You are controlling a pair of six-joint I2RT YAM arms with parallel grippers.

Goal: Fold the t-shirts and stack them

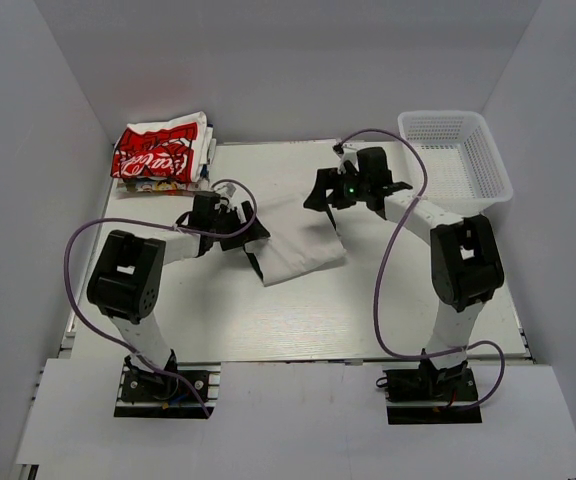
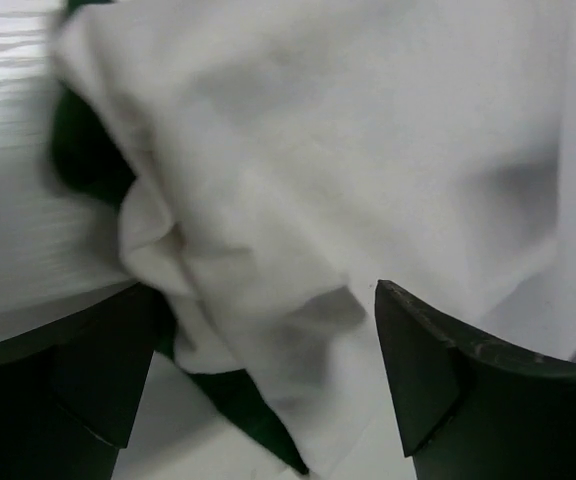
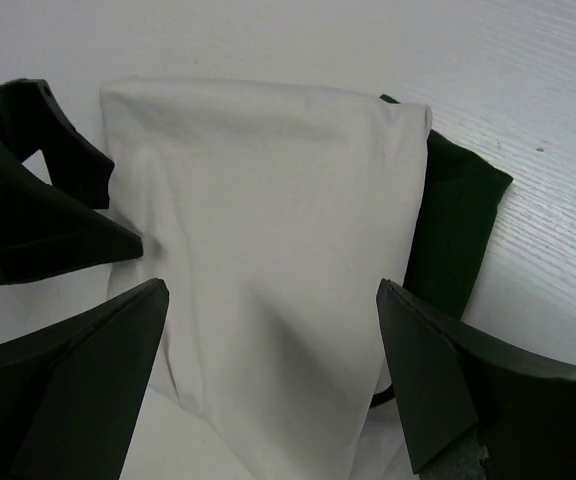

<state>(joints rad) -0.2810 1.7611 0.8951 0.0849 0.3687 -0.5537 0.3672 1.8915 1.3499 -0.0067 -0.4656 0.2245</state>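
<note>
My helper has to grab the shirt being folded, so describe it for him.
Start at the white table and go to its middle. The shirt lies there as a plain white folded bundle with a dark green sleeve poking out. Unlike the stack in the far left corner, it shows no red print.

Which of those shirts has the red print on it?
The top tee of the stack in the far left corner. The folded tee in the middle of the table shows only plain white cloth and dark green sleeves.
</note>
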